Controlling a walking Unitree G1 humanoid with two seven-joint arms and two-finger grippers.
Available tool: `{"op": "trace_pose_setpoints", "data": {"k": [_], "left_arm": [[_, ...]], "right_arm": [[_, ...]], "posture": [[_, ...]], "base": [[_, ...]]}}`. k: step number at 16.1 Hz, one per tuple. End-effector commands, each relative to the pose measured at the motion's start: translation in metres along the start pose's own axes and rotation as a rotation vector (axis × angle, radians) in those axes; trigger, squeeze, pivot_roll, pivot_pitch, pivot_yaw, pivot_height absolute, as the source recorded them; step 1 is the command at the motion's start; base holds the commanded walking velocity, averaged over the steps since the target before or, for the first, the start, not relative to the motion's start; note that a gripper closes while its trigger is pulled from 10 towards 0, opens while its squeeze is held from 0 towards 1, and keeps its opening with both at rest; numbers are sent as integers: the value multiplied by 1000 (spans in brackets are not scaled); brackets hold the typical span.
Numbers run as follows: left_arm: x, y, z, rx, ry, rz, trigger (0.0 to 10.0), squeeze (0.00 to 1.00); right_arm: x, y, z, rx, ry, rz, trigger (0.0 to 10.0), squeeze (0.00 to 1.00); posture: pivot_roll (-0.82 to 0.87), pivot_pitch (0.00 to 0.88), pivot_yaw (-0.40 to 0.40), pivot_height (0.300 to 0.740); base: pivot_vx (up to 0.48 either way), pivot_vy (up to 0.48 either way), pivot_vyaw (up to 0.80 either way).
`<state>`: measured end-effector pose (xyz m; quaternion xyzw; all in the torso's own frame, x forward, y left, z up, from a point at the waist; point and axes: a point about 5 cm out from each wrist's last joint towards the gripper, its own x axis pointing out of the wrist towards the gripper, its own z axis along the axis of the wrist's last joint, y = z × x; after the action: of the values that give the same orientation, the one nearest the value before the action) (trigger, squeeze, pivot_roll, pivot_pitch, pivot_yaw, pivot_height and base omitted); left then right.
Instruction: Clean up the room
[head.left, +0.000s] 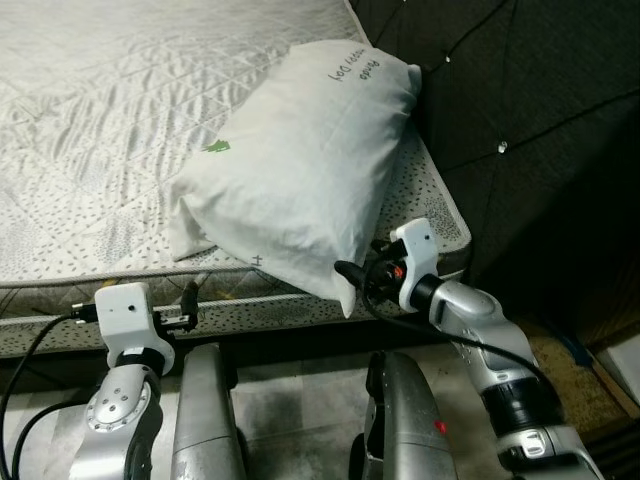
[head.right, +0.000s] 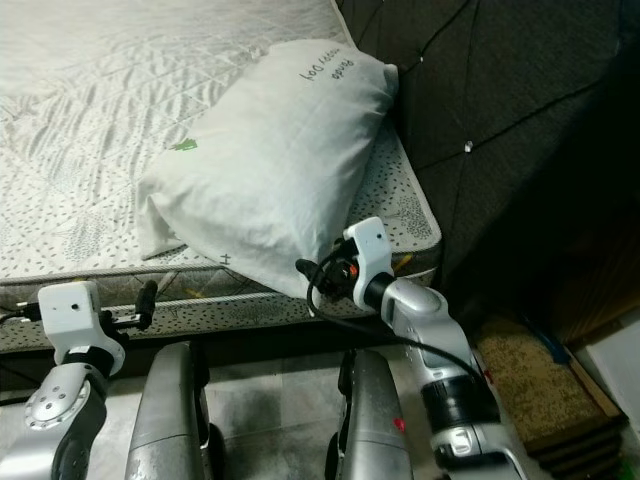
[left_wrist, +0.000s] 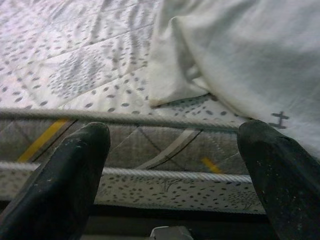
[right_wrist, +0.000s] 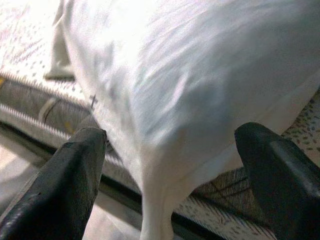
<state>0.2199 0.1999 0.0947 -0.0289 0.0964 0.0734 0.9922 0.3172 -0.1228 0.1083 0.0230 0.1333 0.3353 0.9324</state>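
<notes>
A white pillow (head.left: 300, 160) with dark printed lettering lies on the quilted mattress (head.left: 90, 120), near the corner by the headboard. Its lower corner hangs over the mattress edge. My right gripper (head.left: 350, 275) is at that overhanging corner, and in the right wrist view the gripper (right_wrist: 170, 145) is open, one finger on each side of the pillow (right_wrist: 190, 75) without pinching it. My left gripper (head.left: 188, 305) is held level with the mattress side. It stands open (left_wrist: 175, 145) facing the piped edge, and the pillow (left_wrist: 240, 50) lies beyond it.
A dark tufted headboard (head.left: 520, 120) rises to the right of the bed. My silver legs (head.left: 200, 420) stand on pale floor tiles (head.left: 290, 400). A brown mat (head.left: 570, 360) and a pale box (head.left: 625, 365) sit at the right.
</notes>
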Motion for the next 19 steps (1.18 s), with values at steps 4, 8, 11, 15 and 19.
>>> {"op": "trace_pose_setpoints", "data": {"k": [4, 8, 11, 15, 19], "left_arm": [[-3, -1, 1, 9, -6, -12, 10000, 0], [-3, -3, 0, 9, 2, -23, 10000, 0], [-1, -3, -1, 13, 8, -30, 10000, 0], [3, -5, 0, 17, 9, -38, 10000, 0], [5, -6, 1, 18, 4, -40, 10000, 0]], "right_arm": [[16, 10, 6, 22, -28, -16, 10000, 0], [30, 30, 5, 85, -12, 30, 10000, 0], [43, 38, 9, 138, -55, -44, 10000, 0], [57, 35, 11, 159, -53, -175, 0, 0], [67, 24, 28, 235, -123, -315, 0, 0]], "posture": [[85, 112, -56, 510], [92, 112, -61, 510], [89, 107, -48, 510], [92, 120, -34, 510], [94, 107, -42, 510]], "base": [[0, 0, 0], [0, 0, 0], [0, 0, 0], [0, 0, 0], [0, 0, 0]]}}
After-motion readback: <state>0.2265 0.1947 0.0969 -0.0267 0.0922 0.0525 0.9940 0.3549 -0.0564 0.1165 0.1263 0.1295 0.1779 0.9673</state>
